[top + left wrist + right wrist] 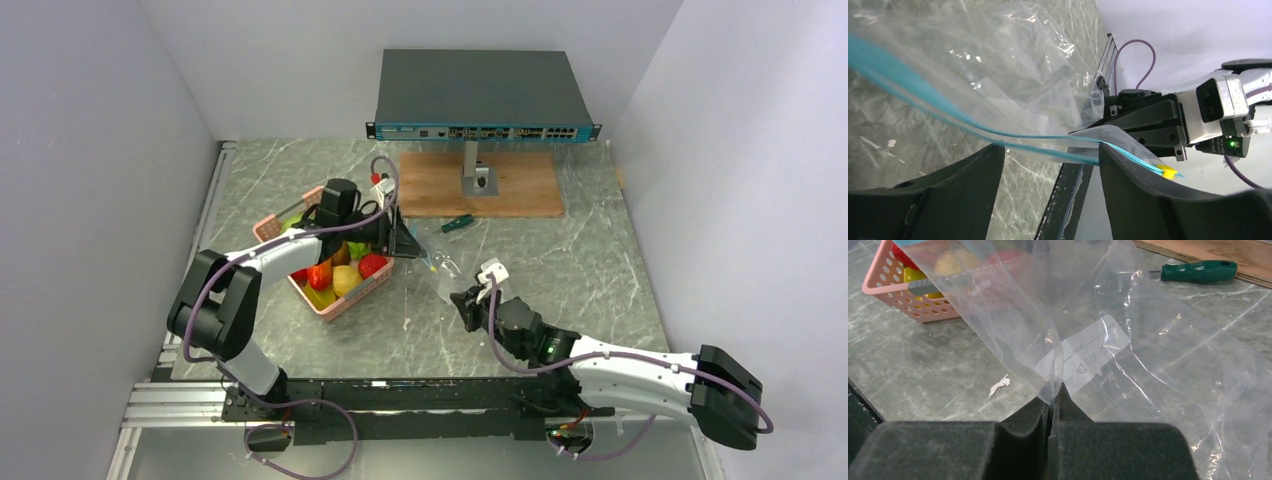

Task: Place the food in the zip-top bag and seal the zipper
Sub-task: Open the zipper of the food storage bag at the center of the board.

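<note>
The zip-top bag [1128, 340] hung between the arms, just right of the pink basket [883, 290] that held the food [345, 278]. Its zipper [908, 85] ran crosswise through the left gripper [1049, 152], whose jaws I saw wide apart, clamping nothing. The right gripper [1054, 400], opposite, was pinched tight on the bag's film.
</note>
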Robot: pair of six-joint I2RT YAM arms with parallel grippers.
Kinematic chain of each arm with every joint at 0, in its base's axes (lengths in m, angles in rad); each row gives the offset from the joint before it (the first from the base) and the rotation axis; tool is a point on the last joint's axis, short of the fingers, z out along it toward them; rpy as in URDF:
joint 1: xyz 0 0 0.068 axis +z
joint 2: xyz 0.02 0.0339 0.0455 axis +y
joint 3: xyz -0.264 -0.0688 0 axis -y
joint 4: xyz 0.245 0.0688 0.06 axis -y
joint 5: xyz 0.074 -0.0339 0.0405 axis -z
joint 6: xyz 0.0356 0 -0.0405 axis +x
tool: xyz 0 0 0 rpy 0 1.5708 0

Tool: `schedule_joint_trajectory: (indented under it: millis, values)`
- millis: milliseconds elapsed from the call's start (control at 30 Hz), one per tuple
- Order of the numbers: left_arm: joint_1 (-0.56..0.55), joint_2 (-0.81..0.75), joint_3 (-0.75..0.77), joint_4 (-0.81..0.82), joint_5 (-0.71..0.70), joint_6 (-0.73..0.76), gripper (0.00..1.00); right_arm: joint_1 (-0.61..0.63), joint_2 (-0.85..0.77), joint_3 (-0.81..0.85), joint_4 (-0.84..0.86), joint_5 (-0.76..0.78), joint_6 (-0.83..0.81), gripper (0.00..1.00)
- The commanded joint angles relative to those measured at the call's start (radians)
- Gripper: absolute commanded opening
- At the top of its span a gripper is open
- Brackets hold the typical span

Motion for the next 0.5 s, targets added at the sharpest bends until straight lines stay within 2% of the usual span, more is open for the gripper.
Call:
schedule_joint_trajectory:
  millis: [0, 100, 233, 300, 400, 467]
  values:
    - [-0.043, 0.001, 0.040, -0.028, 0.025, 0.043, 0.67, 0.005, 0.019, 0.032, 0.090, -0.025, 0.035, 0.00]
    - [-0.045, -0.007, 0.056, -0.074, 0.011, 0.077, 0.46, 0.007, 0.025, 0.031, 0.094, -0.036, 0.043, 0.00]
    - [-0.047, -0.063, 0.054, -0.091, -0.027, 0.125, 0.26, 0.006, 0.009, 0.060, -0.006, -0.030, 0.078, 0.02]
    - [-0.047, -0.089, 0.056, -0.105, -0.049, 0.149, 0.17, 0.006, -0.009, 0.076, -0.080, -0.033, 0.103, 0.15]
    - [-0.047, -0.125, 0.045, -0.103, -0.081, 0.167, 0.01, 0.005, -0.044, 0.110, -0.225, -0.018, 0.202, 0.44]
    - [-0.048, -0.144, 0.041, -0.109, -0.109, 0.183, 0.00, 0.005, -0.058, 0.172, -0.346, -0.009, 0.262, 0.56]
